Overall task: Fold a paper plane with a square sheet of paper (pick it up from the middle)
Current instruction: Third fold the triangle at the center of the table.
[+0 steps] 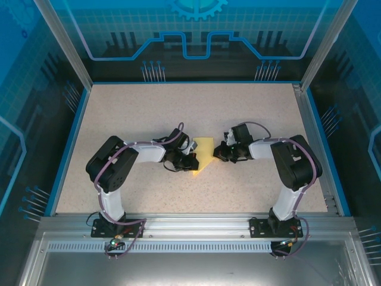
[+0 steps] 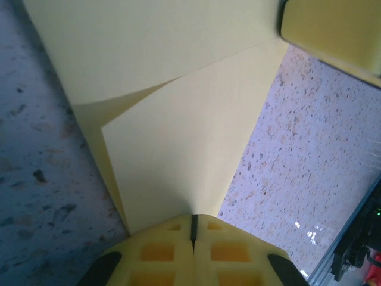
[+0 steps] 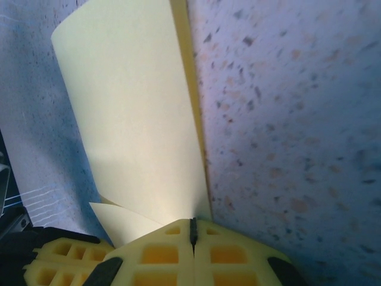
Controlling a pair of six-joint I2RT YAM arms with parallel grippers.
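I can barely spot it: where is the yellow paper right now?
From above, the yellow paper sits at the middle of the table, pinched by the left gripper on its left and the right gripper on its right.

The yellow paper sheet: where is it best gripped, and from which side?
Probably a thin outer edge, approached low from the side: the sheet curls up off the table with one flap folded over, so its edges stand free.
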